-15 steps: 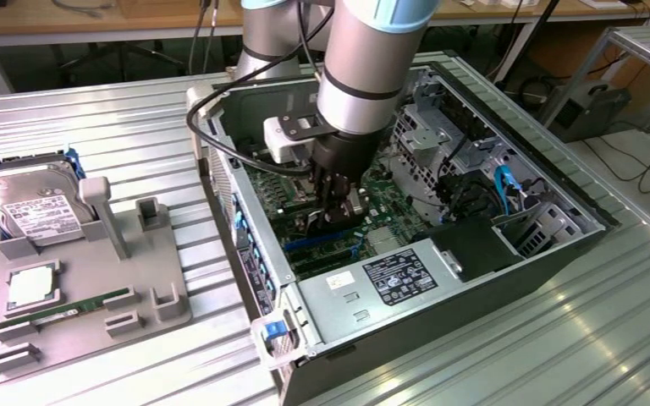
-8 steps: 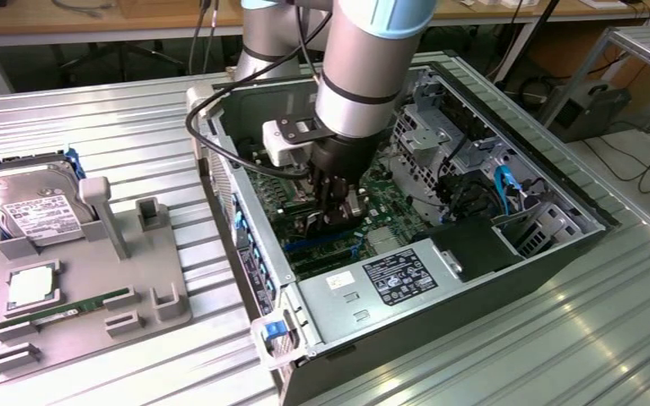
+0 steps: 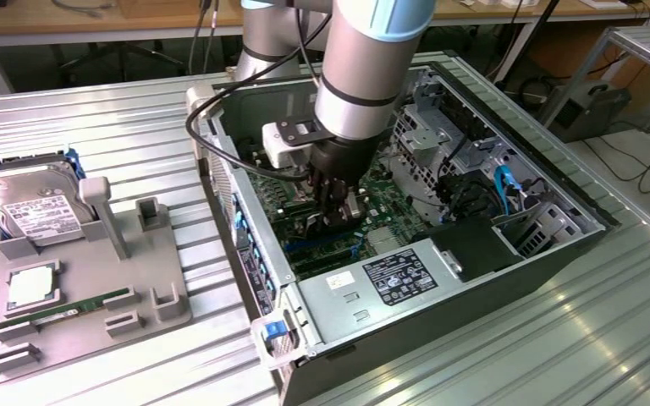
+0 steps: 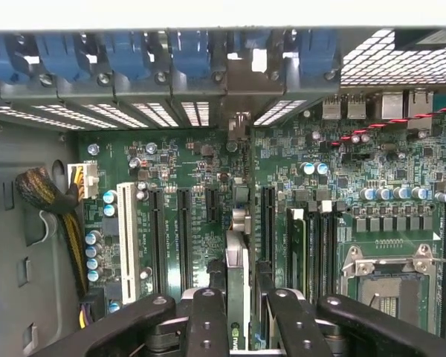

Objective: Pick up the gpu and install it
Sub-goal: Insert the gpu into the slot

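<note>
Fingers (image 4: 208, 327) closed on gpu (image 4: 238, 297), held edge-on over motherboard (image 4: 178, 171) slot; best kept square and pressed down evenly.

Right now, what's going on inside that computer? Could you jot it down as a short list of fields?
Place: open computer case lying on a ribbed metal table
Arm: reaches down into the case
Gripper: low over the green motherboard
Held: the gpu, edge-on between the fingers
Gpu position: lined up along the slots of the motherboard
Outside the case: grey holder tray with a hard drive and a green memory stick
</note>
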`<state>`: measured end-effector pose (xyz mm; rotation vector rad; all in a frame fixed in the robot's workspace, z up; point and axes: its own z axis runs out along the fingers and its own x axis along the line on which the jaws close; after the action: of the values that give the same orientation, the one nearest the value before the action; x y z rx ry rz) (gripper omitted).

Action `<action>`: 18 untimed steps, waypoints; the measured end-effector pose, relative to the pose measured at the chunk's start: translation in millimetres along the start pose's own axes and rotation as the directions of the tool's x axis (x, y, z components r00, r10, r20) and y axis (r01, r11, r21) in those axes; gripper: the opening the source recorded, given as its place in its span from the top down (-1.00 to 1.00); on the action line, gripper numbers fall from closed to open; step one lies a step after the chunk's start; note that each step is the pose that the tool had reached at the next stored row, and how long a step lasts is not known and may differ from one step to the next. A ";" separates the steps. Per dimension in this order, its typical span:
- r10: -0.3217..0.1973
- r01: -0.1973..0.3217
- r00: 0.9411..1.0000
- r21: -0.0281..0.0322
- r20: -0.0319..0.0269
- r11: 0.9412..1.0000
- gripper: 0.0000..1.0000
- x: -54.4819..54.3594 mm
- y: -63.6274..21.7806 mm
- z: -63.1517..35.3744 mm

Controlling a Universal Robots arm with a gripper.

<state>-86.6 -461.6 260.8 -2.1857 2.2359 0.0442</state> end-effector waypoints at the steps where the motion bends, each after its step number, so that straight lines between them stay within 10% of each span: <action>1: 0.000 0.000 1.000 0.000 0.000 1.000 0.47 0.0 0.0 0.4; 13: 0.000 0.000 1.000 0.000 0.001 1.000 0.46 0.0 0.3 2.8; 18: 0.000 0.000 1.000 0.000 0.000 1.000 0.08 0.1 0.3 2.5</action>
<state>-87.0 -461.6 258.3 -2.1855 2.2357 0.0444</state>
